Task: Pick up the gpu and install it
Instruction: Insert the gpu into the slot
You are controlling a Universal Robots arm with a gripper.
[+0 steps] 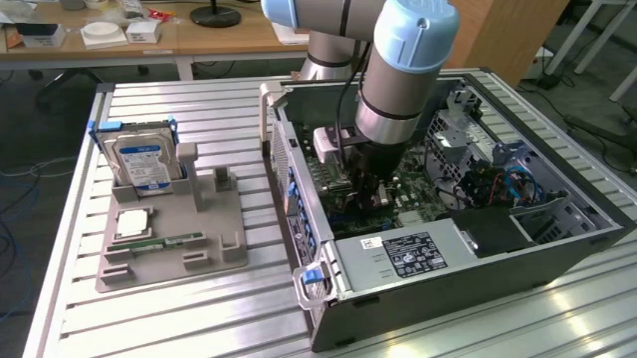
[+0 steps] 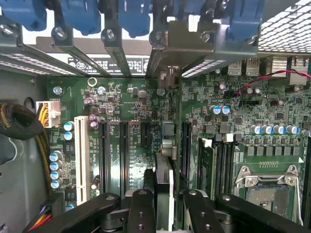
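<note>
A: What sits at the exterior view's left?

B: A grey holder (image 1: 169, 239) on the slatted table (image 1: 149, 321), with a hard drive (image 1: 142, 165) standing upright in it and a small silver chip (image 1: 133, 222) lying in front of the drive.

A: And to the right?

B: The open computer case (image 1: 557, 246). The gripper (image 1: 366, 195) reaches down into it, over the motherboard (image 2: 131, 97).

A: Its jaws?

B: Partly closed on the gpu (image 2: 164, 179), held edge-on between the black fingers (image 2: 142, 208), above the slots (image 2: 124, 155) beside the white one (image 2: 81, 158).
</note>
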